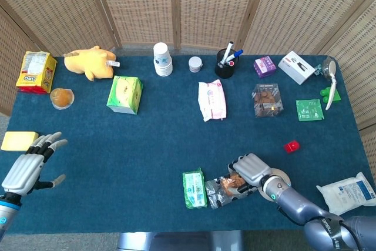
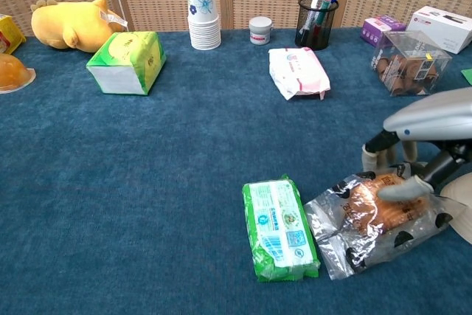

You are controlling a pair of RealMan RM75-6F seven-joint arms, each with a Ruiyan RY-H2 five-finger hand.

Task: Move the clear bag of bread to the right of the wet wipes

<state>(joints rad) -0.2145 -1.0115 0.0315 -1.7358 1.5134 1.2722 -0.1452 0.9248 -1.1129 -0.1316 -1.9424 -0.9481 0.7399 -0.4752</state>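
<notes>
The clear bag of bread (image 2: 371,220) (image 1: 226,185) lies on the blue table just right of the green pack of wet wipes (image 2: 279,227) (image 1: 194,188), its left edge almost touching the pack. My right hand (image 2: 425,144) (image 1: 252,170) grips the bag from above, with fingers curled over the brown bread inside. My left hand (image 1: 26,167) hovers at the table's near left edge, fingers spread and holding nothing; the chest view does not show it.
A pink-white wipes pack (image 2: 298,71), pen cup (image 2: 317,14), paper cups (image 2: 203,12), green tissue box (image 2: 127,60) and cookie box (image 2: 410,64) stand farther back. A white bowl (image 2: 461,213) sits right of the bag, a red block (image 1: 291,146) behind it.
</notes>
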